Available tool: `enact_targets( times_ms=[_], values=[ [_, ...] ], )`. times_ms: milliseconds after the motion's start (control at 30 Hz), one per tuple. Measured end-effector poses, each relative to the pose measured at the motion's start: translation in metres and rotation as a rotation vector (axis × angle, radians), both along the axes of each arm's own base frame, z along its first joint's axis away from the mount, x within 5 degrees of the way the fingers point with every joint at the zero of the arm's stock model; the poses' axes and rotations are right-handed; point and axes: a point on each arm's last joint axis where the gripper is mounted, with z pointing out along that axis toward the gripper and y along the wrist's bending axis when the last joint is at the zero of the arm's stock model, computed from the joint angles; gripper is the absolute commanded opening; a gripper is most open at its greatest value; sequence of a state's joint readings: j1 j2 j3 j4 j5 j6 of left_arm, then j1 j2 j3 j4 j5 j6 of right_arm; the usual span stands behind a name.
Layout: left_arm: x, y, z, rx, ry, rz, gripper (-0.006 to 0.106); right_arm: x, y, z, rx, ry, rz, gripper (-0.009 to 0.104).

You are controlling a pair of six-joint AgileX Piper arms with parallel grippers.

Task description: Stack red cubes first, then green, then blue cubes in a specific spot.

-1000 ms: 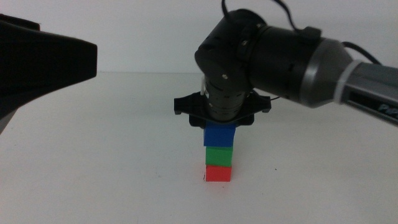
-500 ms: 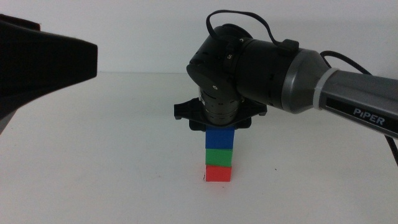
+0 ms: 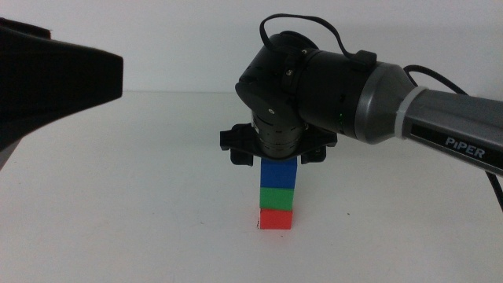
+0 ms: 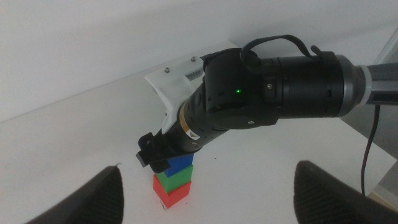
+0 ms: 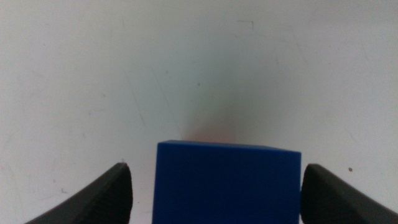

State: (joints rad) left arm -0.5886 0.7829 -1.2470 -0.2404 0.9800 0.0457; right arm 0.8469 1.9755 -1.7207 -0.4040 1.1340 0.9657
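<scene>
Three small matte solid cubes stand in one upright column on the smooth white table (image 3: 118, 204): the red cube (image 3: 277, 219) at the base, the green cube (image 3: 277, 196) on it, the dark blue cube (image 3: 279, 173) on top, edges roughly aligned. The right gripper (image 3: 279, 157) hangs directly over the blue cube, jaws spread, clear of its sides. The left gripper (image 4: 205, 193) waits at the table's left, jaws apart.

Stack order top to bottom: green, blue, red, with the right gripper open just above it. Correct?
Not quite. The middle view shows the blue cube on top, the green cube in the middle and the red cube at the bottom. The right gripper is open around the blue cube's top.
</scene>
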Motion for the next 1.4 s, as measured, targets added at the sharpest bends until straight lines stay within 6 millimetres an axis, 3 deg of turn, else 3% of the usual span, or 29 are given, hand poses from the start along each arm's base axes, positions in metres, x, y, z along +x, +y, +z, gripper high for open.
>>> enact_targets(
  times_ms=[133,267,367,433,533,633,700,833,1267,1400],
  values=[
    [0.0,0.0,0.0,0.0,0.0,0.0,0.094,-0.004,-0.004,0.013,0.016,-0.025,0.018,0.093],
    [0.0,0.0,0.0,0.0,0.0,0.0,0.094,-0.025,-0.036,0.061,0.048,-0.119,0.078,0.093],
    [0.0,0.0,0.0,0.0,0.0,0.0,0.094,-0.053,-0.092,0.106,0.089,-0.23,0.088,0.093],
    [0.0,0.0,0.0,0.0,0.0,0.0,0.094,-0.073,-0.142,0.121,0.096,-0.308,0.053,0.093],
    [0.0,0.0,0.0,0.0,0.0,0.0,0.094,-0.099,-0.21,0.118,0.094,-0.403,-0.018,0.093],
    [0.0,0.0,0.0,0.0,0.0,0.0,0.094,-0.129,-0.259,0.102,0.098,-0.494,-0.021,0.093],
    [0.0,0.0,0.0,0.0,0.0,0.0,0.094,-0.15,-0.277,0.096,0.107,-0.575,-0.001,0.093],
    [0.0,0.0,0.0,0.0,0.0,0.0,0.094,-0.17,-0.288,0.084,0.126,-0.704,0.009,0.093],
    [0.0,0.001,0.0,0.006,-0.005,0.005,0.094,-0.169,-0.286,0.084,0.114,-0.738,0.052,0.093],
    [0.002,0.012,-0.008,0.019,-0.08,0.1,0.094,-0.171,-0.285,0.082,0.129,-0.753,0.047,0.093]
  ],
)
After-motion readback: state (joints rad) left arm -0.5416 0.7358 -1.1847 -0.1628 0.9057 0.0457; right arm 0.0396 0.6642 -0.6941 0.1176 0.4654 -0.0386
